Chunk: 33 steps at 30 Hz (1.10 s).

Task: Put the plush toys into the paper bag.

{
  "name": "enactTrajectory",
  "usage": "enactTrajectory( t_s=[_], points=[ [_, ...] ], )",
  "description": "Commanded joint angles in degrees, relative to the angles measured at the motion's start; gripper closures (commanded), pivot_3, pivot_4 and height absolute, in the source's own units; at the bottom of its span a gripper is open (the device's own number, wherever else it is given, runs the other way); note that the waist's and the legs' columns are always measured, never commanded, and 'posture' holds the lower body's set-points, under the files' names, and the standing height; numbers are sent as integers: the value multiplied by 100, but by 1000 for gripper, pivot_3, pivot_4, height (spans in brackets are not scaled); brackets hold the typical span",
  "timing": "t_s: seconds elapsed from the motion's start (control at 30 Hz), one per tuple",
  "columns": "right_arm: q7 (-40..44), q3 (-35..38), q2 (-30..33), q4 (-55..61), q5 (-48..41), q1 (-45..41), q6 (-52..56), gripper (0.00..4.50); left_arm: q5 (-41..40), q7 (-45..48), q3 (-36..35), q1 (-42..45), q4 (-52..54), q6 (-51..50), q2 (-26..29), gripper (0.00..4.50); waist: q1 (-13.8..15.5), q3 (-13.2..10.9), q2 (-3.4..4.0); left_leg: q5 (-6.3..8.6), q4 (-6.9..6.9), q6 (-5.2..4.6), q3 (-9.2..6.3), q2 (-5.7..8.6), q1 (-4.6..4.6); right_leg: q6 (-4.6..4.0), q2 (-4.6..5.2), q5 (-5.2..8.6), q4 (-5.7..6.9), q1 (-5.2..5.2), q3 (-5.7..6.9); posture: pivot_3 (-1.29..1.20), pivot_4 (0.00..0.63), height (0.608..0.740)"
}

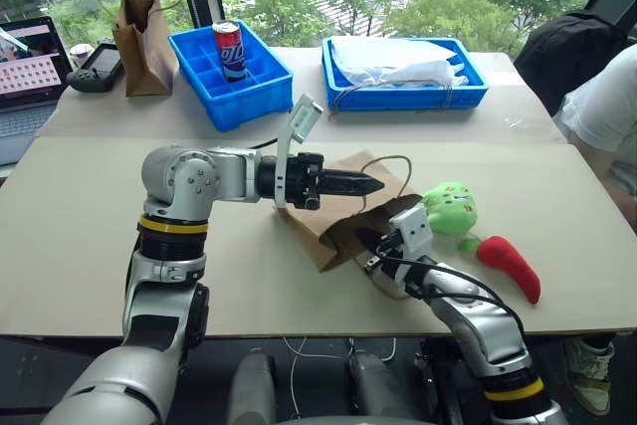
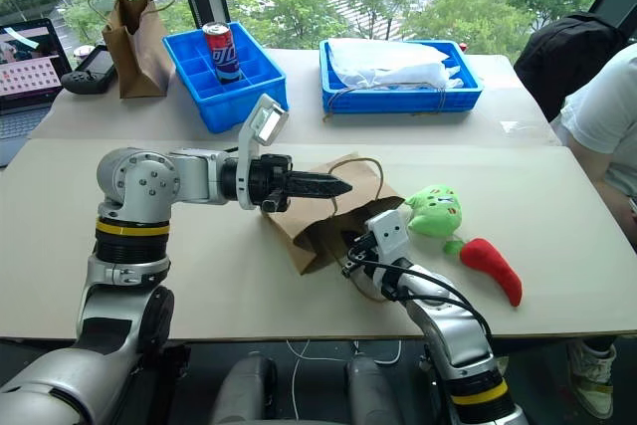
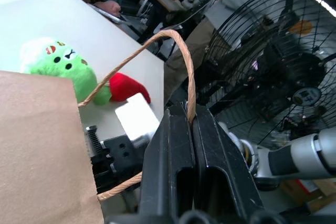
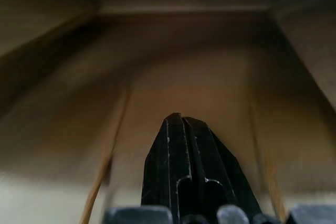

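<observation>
1. On the near side of the table, the paper bag lies tipped with its mouth toward the robot, and it is the landmark for everything here.
2. The left gripper has its two black fingers pressed flat together on one twine handle, holding that side of the mouth up; there is no gap between the fingers.
3. The right gripper sits inside the bag's mouth with brown paper walls all around it; its fingers are fully together and hold nothing.
4. Both toys lie outside the bag, on its right side: the green plush toy just beside the bag's mouth, the red chili toy a little further right, its green stem end next to the green toy.
5. My reading: the step is spreading the mouth so that the toys can go in.
6. To do it well, keep the handle lifted and steady, and press the lower wall flat with the shut right fingers without creasing or dragging the bag.
7. Draw the right gripper out slowly, so the mouth stays open, then go for the green toy first, as it lies nearer.
</observation>
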State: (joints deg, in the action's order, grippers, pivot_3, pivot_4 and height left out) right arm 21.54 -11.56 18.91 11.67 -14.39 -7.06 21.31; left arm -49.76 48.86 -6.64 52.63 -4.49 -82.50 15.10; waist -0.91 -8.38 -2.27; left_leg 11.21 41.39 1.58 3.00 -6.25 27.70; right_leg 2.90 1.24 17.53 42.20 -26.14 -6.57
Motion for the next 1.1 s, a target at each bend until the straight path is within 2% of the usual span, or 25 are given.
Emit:
enactTrajectory(
  t_s=[0.03,0.17,0.3,0.4,0.63,0.77,0.83,0.87,1.1],
  points=[
    [123,-337,111,-643,588,83,-300,4482,-242,-436,-627,471,-357,-278,-56,4500,-22,1,-1,0,1,0,-1,0,0,0,0,0,0,0,0,0,150,665],
    [139,-346,188,-709,791,130,-108,4482,91,-499,-740,971,-970,282,365,4500,-47,3,-3,-1,-1,2,-4,2,-31,2,-1,-1,0,26,-1,0,150,665],
    [198,-349,237,-660,851,220,117,4482,409,-91,-452,1343,-1370,914,935,4500,-46,7,-4,-1,-6,3,-7,5,-40,1,-1,-1,-1,34,-2,0,150,665],
    [227,-335,259,-584,868,279,170,4482,571,43,-371,1513,-1548,1241,1135,4500,-11,12,-10,-1,-7,4,-7,6,-40,1,1,0,-4,38,0,0,150,665],
    [284,-173,279,-302,781,299,255,4482,405,-53,-464,1353,-1344,1203,1012,4500,29,13,-12,0,-3,6,-5,9,-35,3,5,3,-5,41,0,0,150,665],
    [361,368,105,421,113,234,461,4482,285,-225,-557,1183,-1195,1116,782,4500,43,11,-10,0,-5,6,-5,12,-28,5,8,5,-5,36,-1,0,150,665],
    [405,743,97,928,-310,172,711,3898,194,-336,-649,1136,-1147,1053,661,4500,26,10,-8,0,-6,6,-6,14,-15,5,9,5,-4,22,-2,0,150,665],
    [442,866,144,1118,-446,158,822,3770,139,-411,-722,1133,-1147,1001,600,4500,23,8,-5,-1,-4,6,-6,15,3,4,9,4,0,4,-3,0,150,665],
    [653,2389,907,2140,-1633,59,1653,1229,-289,-1068,-1178,1034,-1032,575,199,4500,14,6,-2,-2,2,5,-17,17,28,-19,8,-11,6,-14,2,0,150,665]
  ],
)
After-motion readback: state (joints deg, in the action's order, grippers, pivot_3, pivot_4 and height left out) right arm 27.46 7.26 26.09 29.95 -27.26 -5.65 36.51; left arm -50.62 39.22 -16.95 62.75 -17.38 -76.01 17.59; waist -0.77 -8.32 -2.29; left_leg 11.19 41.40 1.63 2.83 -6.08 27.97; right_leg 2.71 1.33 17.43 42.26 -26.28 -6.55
